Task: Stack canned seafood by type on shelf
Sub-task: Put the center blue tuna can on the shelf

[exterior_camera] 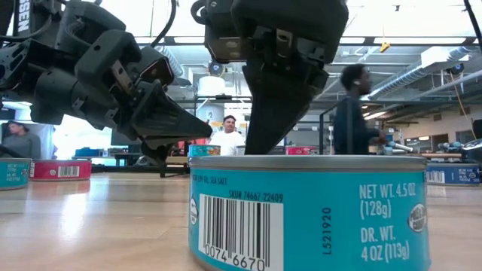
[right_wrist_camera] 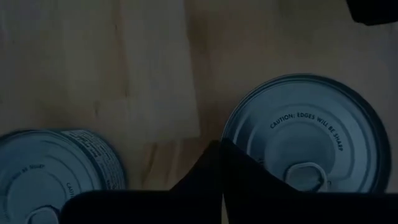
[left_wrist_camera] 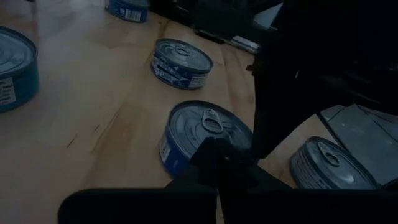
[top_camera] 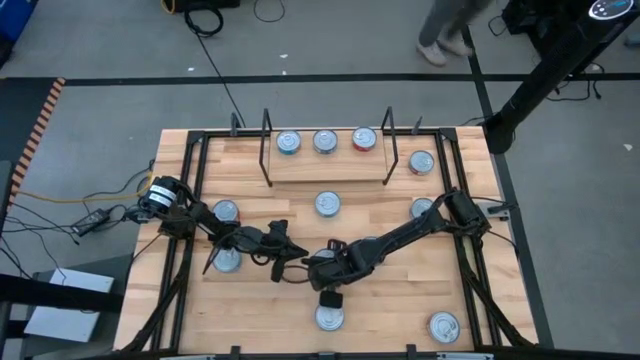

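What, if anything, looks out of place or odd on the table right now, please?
Nothing looks spilled or damaged. Only three tins stand on the shelf, two blue and one red; the rest lie scattered. Both the left gripper and the right gripper are shut and hold nothing.

Both arms (top_camera: 300, 250) crossing the table's middle and blocking it, three tins (top_camera: 325, 141) filling the shelf (top_camera: 330, 165) centre, shelf ends bare beside the wire uprights (top_camera: 266, 148), open wood (top_camera: 400, 310) between front tins

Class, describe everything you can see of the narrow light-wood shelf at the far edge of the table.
The narrow light-wood shelf lies flat along the table's far edge, with thin black wire uprights at both ends. Three flat round silver-lidded tins stand in a row along its back: two blue-sided tins and one red-sided tin. No gripper touches it.
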`<action>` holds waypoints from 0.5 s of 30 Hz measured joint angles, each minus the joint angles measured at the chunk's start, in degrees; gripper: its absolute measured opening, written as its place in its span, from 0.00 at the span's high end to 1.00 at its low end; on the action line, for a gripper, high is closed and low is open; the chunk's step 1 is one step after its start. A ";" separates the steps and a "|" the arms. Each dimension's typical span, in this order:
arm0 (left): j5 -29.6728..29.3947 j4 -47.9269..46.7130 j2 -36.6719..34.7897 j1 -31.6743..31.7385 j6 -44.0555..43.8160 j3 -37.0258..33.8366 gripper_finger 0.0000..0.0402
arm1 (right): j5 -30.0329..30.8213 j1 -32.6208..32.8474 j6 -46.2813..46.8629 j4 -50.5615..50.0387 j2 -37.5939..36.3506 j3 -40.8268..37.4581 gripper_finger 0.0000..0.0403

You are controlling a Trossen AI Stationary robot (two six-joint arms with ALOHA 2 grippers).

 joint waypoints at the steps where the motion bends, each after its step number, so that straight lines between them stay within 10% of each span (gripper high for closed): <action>1: 0.02 0.06 0.00 0.00 -0.02 0.00 1.00 | -0.77 -0.22 0.01 0.05 -0.43 -0.04 0.99; 15: 3.17 9.63 -0.04 0.01 4.52 -0.09 1.00 | -15.31 -5.09 6.27 1.67 -7.44 -0.31 1.00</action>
